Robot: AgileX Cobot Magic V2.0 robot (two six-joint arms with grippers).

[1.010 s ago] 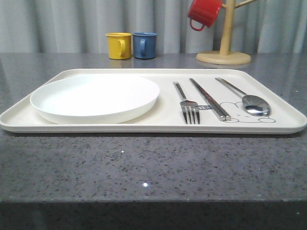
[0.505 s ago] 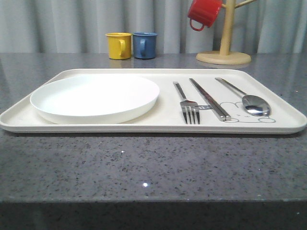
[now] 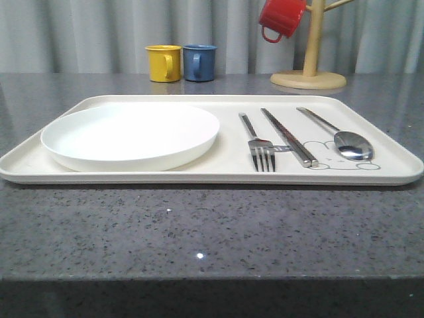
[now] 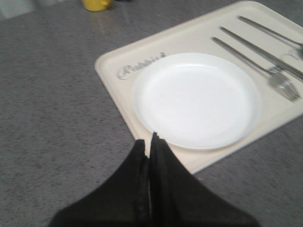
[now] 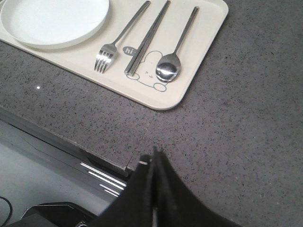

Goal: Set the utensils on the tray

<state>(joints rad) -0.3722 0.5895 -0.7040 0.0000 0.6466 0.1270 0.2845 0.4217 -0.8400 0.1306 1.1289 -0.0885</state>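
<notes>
The cream tray lies across the grey table. On its right half rest a silver fork, a pair of flat chopsticks and a spoon, side by side over the bunny drawing. All three show in the right wrist view too: fork, chopsticks, spoon. My left gripper is shut and empty, above the tray's near left edge by the plate. Over bare table near its front edge, off the tray's right corner, my right gripper is shut and empty.
A round white plate fills the tray's left half. At the back stand a yellow mug, a blue mug and a wooden mug tree with a red mug. The table's front edge is close to my right gripper.
</notes>
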